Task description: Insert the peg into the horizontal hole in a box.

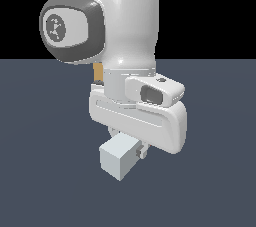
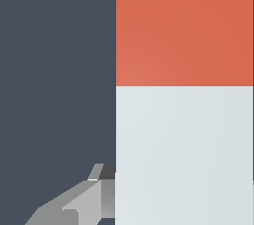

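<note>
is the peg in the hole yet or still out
Out. The peg sits in the end effector, its pale end facing the exterior view, with only floor around it. The wrist view shows its red-orange end bare; no hole is visible.

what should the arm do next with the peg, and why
Probably lift a little and turn toward the box. The peg sits under the gripper, a finger against its pale side, so it looks gripped. Only a tan sliver of the box shows behind the arm, the hole is hidden, so alignment cannot be judged yet.
</note>
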Robot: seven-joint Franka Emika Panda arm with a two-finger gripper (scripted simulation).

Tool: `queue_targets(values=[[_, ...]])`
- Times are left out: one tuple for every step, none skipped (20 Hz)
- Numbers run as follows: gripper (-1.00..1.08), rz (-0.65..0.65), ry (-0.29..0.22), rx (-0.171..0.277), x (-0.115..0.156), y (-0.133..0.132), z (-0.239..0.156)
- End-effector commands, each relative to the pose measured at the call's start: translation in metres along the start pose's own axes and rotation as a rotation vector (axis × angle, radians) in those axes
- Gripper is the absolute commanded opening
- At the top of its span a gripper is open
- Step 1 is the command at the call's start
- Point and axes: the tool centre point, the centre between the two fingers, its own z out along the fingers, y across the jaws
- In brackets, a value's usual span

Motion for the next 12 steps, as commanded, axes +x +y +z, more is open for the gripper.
queue_targets(values=[[-1.0, -0.011, 0.0, -0.001, 0.002, 0.0, -0.001], [-1.0, -0.02, 0.0, -0.001, 0.003, -0.001, -0.002], [-1.0, -0.032, 0.0, -0.001, 0.005, -0.001, -0.003], [-1.0, -0.046, 0.0, -0.001, 0.008, -0.002, -0.005], [-1.0, -0.063, 0.0, -0.001, 0.01, -0.003, -0.007], [-1.0, -0.082, 0.0, -0.001, 0.013, -0.004, -0.009], [-1.0, -0.104, 0.0, -0.001, 0.017, -0.006, -0.011], [-1.0, -0.129, 0.0, -0.001, 0.021, -0.007, -0.014], [-1.0, -0.155, 0.0, -0.001, 0.025, -0.009, -0.016], [-1.0, -0.185, 0.0, -0.001, 0.029, -0.012, -0.02], [-1.0, -0.216, -0.001, -0.002, 0.034, -0.014, -0.023], [-1.0, -0.25, -0.001, -0.002, 0.039, -0.017, -0.026]])
